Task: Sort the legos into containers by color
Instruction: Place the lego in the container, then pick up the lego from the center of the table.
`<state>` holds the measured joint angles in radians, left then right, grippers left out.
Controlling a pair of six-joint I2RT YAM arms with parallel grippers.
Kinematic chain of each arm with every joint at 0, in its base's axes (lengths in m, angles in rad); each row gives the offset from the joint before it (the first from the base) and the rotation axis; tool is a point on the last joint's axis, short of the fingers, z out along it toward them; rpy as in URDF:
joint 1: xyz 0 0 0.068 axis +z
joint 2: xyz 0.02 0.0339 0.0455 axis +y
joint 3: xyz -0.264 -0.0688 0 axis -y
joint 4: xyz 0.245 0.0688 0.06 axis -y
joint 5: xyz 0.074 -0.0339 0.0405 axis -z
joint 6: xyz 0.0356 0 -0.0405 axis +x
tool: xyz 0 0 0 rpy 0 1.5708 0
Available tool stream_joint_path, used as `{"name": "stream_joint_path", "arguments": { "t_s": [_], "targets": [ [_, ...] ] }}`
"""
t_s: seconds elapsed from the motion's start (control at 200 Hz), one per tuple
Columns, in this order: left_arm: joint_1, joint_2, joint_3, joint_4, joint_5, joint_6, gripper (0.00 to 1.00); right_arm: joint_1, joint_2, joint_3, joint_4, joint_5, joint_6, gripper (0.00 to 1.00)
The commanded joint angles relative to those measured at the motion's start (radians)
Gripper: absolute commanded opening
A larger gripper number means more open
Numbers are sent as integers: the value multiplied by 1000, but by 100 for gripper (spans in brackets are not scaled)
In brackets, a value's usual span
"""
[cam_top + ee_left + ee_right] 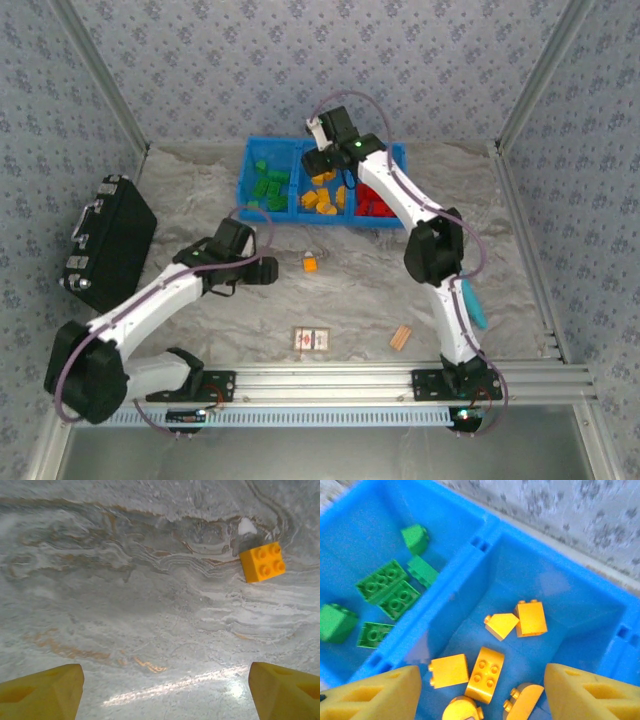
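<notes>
Marble-look tabletop point(200, 190), 1 orange lego point(311, 264) loose; blue-patterned wallpaper walls point(300, 60), aluminium rail point(340, 378).

The tray point(246, 180) of three joined bins lies along the far edge of the table point(200, 190). All three bins hold legos point(268, 185). The right gripper point(482, 695) hangs over the middle bin. A loose brick point(311, 264) lies mid-table, before the tray and just right of the left gripper point(272, 268). A small scrap point(246, 526), perhaps paper, lies just behind the brick. Near the front edge lies a printed card point(312, 339), with a wooden block point(401, 337) to its right. A case point(108, 243) lies at the far left.
</notes>
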<state>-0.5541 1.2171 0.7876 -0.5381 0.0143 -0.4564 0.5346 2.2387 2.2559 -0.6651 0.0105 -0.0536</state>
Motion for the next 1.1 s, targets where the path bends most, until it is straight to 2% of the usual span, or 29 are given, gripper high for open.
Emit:
{"name": "stream_joint_path", "arguments": {
  "t_s": [0.0, 0.21, 0.635, 0.855, 1.095],
  "targets": [
    [-50, 73, 56, 84, 20, -49, 86, 7, -129, -62, -2, -20, -53, 68],
    [-102, 226, 80, 210, 53, -174, 85, 4, -348, -296, 31, 10, -66, 69],
    [-162, 478, 240, 247, 66, -209, 78, -31, -728, -735, 54, 98, 0, 74],
    [-180, 587, 337, 186, 50, -199, 74, -61, -928, -909, 59, 55, 73, 77],
    [-226, 673, 441, 42, -46, -160, 64, -98, -1070, -1054, 53, 32, 125, 79]
  ]
}}
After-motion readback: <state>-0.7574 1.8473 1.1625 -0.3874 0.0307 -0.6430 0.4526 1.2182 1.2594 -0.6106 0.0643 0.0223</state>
